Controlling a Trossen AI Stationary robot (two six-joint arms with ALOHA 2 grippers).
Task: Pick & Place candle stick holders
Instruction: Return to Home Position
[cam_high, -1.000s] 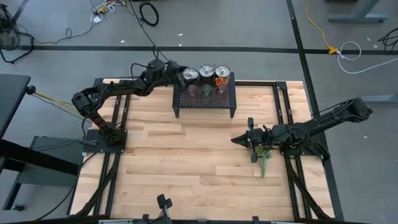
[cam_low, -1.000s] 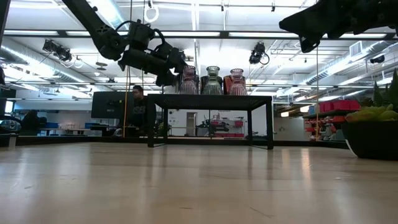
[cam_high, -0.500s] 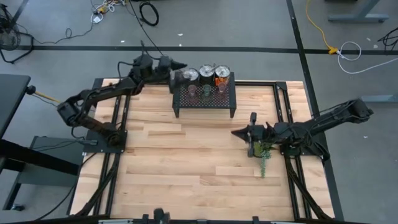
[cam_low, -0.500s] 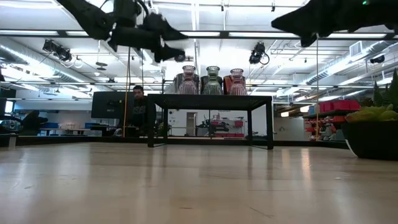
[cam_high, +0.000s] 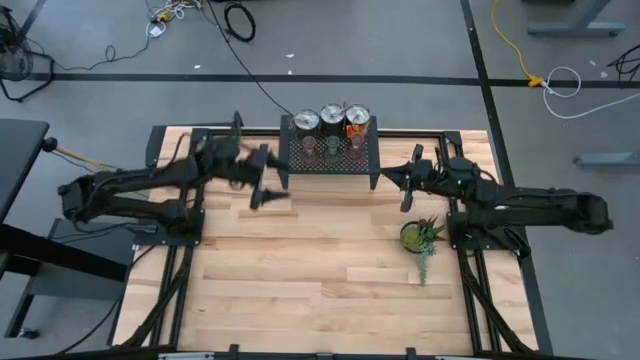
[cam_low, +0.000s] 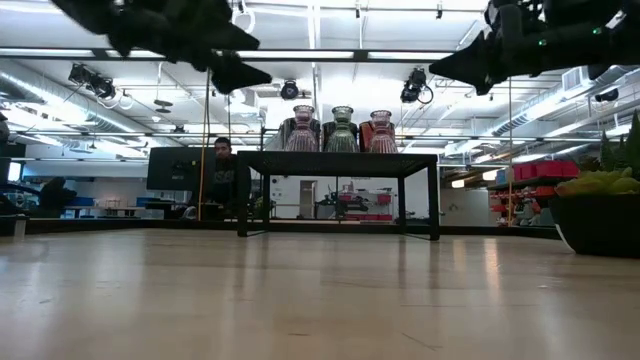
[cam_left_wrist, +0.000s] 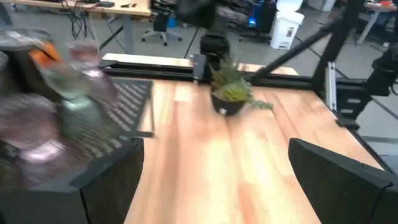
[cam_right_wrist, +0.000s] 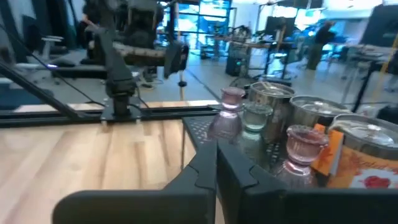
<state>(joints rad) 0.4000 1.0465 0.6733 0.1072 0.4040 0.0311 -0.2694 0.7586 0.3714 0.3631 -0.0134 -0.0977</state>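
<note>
Three small bell-shaped holders stand upright in a row on a black mesh stand (cam_high: 328, 168): a pinkish-brown one (cam_high: 310, 147), a pale green one (cam_high: 333, 148) and a second pinkish-brown one (cam_high: 356, 143). They also show in the right wrist view, pinkish (cam_right_wrist: 227, 121), green (cam_right_wrist: 255, 118), pinkish (cam_right_wrist: 301, 146). My left gripper (cam_high: 270, 186) is open and empty, in the air just left of the stand. My right gripper (cam_high: 386, 178) is shut and empty, in the air at the stand's right end, pointing at it.
Three round silvery tins (cam_high: 331, 117) stand behind the holders on the stand's far half. A green potted plant (cam_high: 420, 238) stands on the table under my right arm. Bare wooden table (cam_high: 300, 260) lies in front of the stand. A person sits in the room beyond (cam_low: 222, 175).
My left gripper has risen from the stand's far left corner, then swung toward the table's near edge and now hangs beside the stand's left end. My right gripper has gone from beside the plant toward the far edge, up to the stand's right end. The holders have stayed put.
</note>
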